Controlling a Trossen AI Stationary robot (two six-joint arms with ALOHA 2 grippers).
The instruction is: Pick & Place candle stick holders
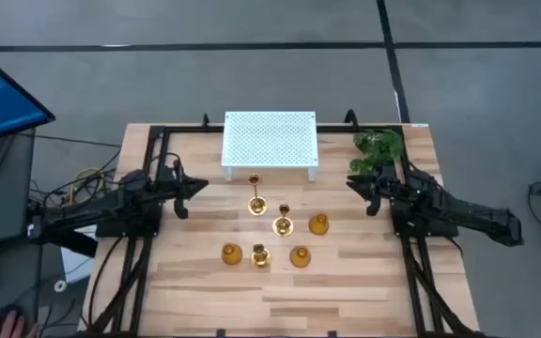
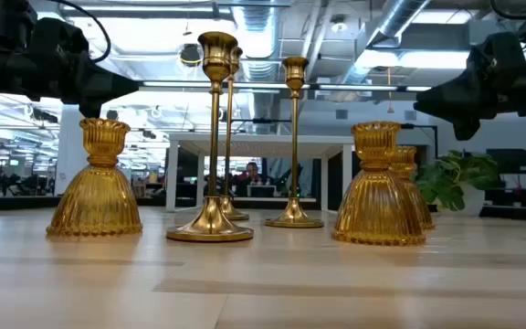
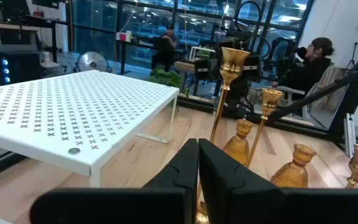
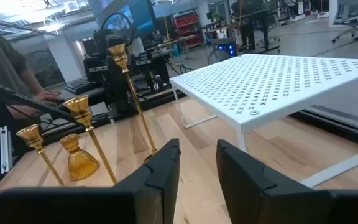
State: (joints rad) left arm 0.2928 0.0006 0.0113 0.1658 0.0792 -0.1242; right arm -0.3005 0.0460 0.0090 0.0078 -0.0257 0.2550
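Six gold candle stick holders stand upright on their bases mid-table, in front of the white perforated stand (image 1: 270, 141). Three are slim sticks (image 1: 255, 201) (image 1: 283, 223) (image 1: 260, 254). Three are short bulbous ones (image 1: 318, 223) (image 1: 231, 253) (image 1: 300, 256). The low view shows a tall stick (image 2: 212, 137) and a bulbous one (image 2: 378, 187) up close. My left gripper (image 1: 203, 187) (image 3: 198, 144) hovers shut to their left, pointing at them and holding nothing. My right gripper (image 1: 349, 183) (image 4: 197, 148) hovers open to their right, its fingers empty.
A green plant (image 1: 378, 148) stands at the far right corner beside the right arm. Black frame rails (image 1: 148, 141) run along the table's sides. Bare wood (image 1: 280, 300) lies near the front edge. People sit in the room beyond the table.
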